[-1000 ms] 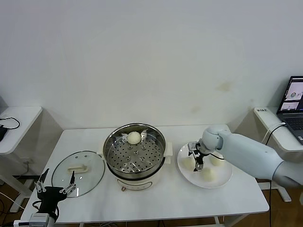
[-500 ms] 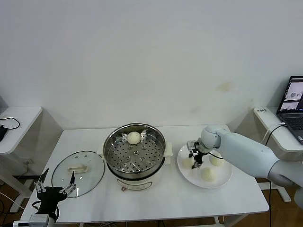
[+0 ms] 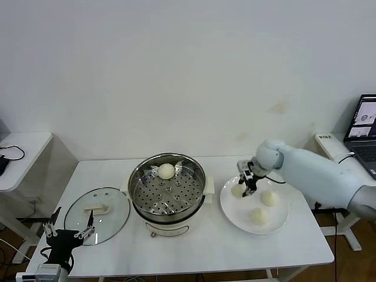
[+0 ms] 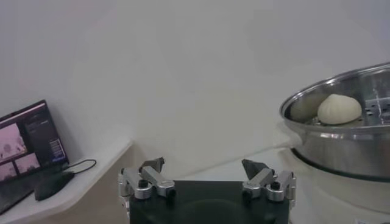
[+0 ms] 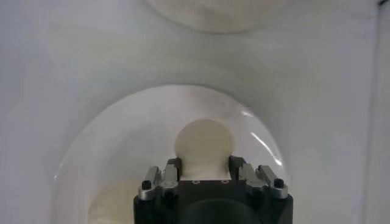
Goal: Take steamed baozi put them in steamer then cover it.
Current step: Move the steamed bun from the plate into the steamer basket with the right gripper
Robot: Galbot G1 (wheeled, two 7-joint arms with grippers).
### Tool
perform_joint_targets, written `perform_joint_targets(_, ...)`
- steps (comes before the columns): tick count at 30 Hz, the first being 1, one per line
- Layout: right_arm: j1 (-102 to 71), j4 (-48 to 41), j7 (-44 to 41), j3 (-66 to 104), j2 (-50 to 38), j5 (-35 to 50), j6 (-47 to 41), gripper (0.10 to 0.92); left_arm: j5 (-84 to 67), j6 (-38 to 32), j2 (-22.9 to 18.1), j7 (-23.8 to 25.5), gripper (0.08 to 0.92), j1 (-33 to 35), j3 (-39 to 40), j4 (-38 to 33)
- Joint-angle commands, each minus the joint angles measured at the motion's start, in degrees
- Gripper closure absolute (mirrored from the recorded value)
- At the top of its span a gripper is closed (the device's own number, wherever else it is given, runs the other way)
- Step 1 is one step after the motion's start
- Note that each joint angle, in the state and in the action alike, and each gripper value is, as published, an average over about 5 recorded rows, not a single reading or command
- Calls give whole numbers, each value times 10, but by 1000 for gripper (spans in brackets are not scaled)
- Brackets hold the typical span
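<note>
My right gripper (image 3: 245,183) is shut on one steamed baozi (image 3: 238,190) and holds it just above the left part of the white plate (image 3: 235,214). In the right wrist view the bun (image 5: 204,145) sits between the fingers (image 5: 237,170), over the plate (image 5: 109,152). Two more baozi (image 3: 269,198) (image 3: 257,216) lie on the plate. One baozi (image 3: 167,171) lies at the back of the steamer (image 3: 167,191), and shows in the left wrist view (image 4: 336,109). My left gripper (image 3: 67,234) is open and parked at the table's front left corner.
The glass lid (image 3: 97,214) lies flat on the table left of the steamer, beside my left gripper. A side table with a laptop (image 3: 364,126) stands at the right. Another side table (image 3: 17,155) stands at the left.
My right gripper has risen from the plate with a baozi in it and moved slightly toward the back. The left arm has not moved.
</note>
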Motion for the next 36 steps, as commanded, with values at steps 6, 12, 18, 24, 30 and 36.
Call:
perform_joint_targets(6,248,104,12,-105,-33,137,-28,518,-5,1,8,1,177,-5,-1,0)
perform_joint_targets(12,308,126,41,-128,34,223,-70,509,-6,1,10,1,177,-7,0,2)
perform_joint_targets(18,291,125,78,-126,137,278,-114,501,-8,2,8,2,177,-6,-3,1)
perform_joint_targets(24,227,70,103,-117,239,280,-140,499,-10,3,0,3,177,-7,-12,-2)
perform_joint_targets(30,170,10,126,-116,308,270,-163,499,-13,2,-3,3,177,-4,-23,-3)
perform_joint_targets(36,139,-27,148,-113,351,284,-191,492,-14,2,-4,3,177,-8,-26,-1)
